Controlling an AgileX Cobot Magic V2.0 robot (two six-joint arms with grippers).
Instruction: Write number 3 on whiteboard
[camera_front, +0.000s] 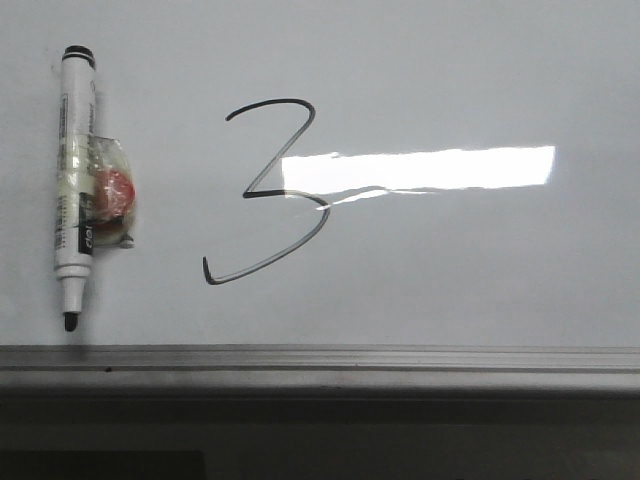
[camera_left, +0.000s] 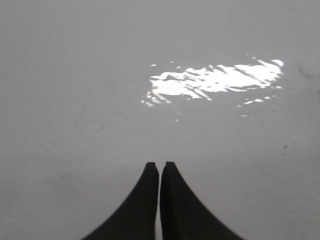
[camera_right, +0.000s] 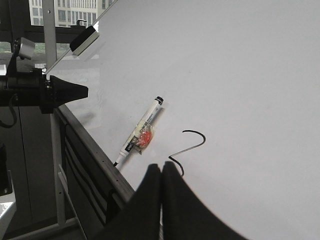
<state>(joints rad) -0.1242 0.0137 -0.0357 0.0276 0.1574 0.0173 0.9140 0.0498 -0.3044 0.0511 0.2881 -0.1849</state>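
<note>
A black hand-drawn number 3 (camera_front: 275, 190) stands on the whiteboard (camera_front: 450, 80), left of a bright glare patch. A white marker with a black cap end and bare tip (camera_front: 74, 185) rests against the board at far left, with a clear taped wad holding something red (camera_front: 112, 195) on it. In the right wrist view the marker (camera_right: 141, 133) and the upper part of the 3 (camera_right: 192, 145) show above my right gripper (camera_right: 161, 167), which is shut and empty. My left gripper (camera_left: 159, 165) is shut and empty over a bare grey surface.
A grey metal edge rail (camera_front: 320, 360) runs along the board's lower edge. In the right wrist view the left arm's dark pointed gripper (camera_right: 62, 91) hangs off the board's edge, a black eraser (camera_right: 83, 39) sits at the board's far corner, and a stand frame (camera_right: 57, 165) is below.
</note>
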